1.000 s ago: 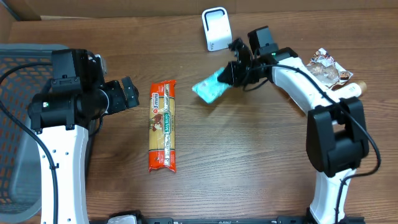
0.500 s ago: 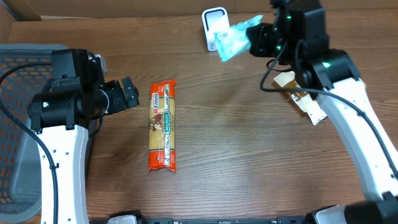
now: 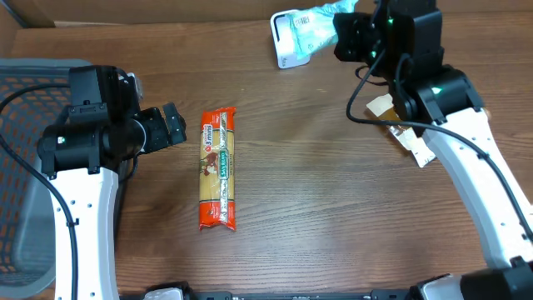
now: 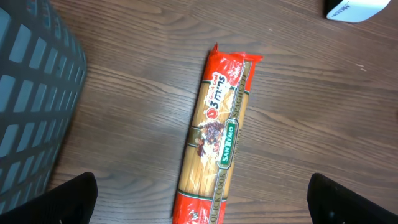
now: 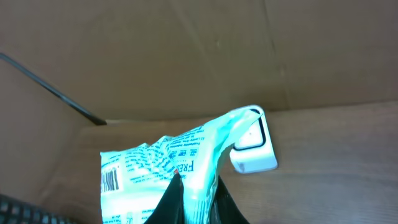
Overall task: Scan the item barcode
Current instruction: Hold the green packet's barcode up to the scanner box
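right claw [image 3: 340,33] clamped on pale green packet [image 3: 310,32], white scanner [image 3: 286,50] just beyond its tip; left claw [image 3: 171,127] spread wide, empty, spaghetti pack [image 3: 218,169] just ahead of it

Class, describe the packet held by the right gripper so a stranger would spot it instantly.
Look to the far edge of the wooden table, where a white scanner stands. Pinched in the right gripper near it is a crinkled pale-teal packet, unlike the long orange spaghetti pack lying flat mid-table.
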Motion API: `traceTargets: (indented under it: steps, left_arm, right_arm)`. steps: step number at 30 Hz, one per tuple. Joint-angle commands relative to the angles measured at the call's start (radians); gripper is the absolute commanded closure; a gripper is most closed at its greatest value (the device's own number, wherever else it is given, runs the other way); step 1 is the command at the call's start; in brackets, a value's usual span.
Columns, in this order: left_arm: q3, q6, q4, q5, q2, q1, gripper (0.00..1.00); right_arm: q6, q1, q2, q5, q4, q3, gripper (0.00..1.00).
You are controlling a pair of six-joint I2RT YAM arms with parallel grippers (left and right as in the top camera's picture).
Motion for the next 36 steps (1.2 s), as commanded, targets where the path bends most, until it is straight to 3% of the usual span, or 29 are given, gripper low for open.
traceTargets:
  steps: [1, 6, 11, 16, 23, 32, 36]
  left_arm:
    - [0.019, 0.016, 0.002, -0.007, 0.008, 0.0, 0.0]
    - [0.019, 0.016, 0.002, -0.007, 0.008, 0.0, 0.0]
    - [0.019, 0.016, 0.002, -0.007, 0.008, 0.0, 0.0]
    - [0.019, 0.016, 0.002, -0.007, 0.008, 0.0, 0.0]
    - [0.019, 0.016, 0.002, -0.007, 0.007, 0.0, 0.0]
    - [0.019, 0.016, 0.002, -0.007, 0.007, 0.0, 0.01]
    - [0.019, 0.016, 0.002, -0.007, 0.008, 0.0, 0.0]
  right_arm:
    - [-0.004, 0.003, 0.044, 0.011, 0.053, 0.026, 0.96]
    - [-0.215, 0.031, 0.116, 0.145, 0.216, 0.026, 0.96]
    - [-0.542, 0.105, 0.22, 0.494, 0.445, 0.026, 0.96]
    - [-0.9, 0.139, 0.366, 0.574, 0.69, 0.026, 0.96]
    - [-1.347, 0.142, 0.546, 0.573, 0.971, 0.026, 0.96]
    - [-1.663, 0.14, 0.706, 0.425, 1.243, 0.029, 0.96]
    - [-1.688, 0.14, 0.739, 0.389, 1.246, 0.048, 0.96]
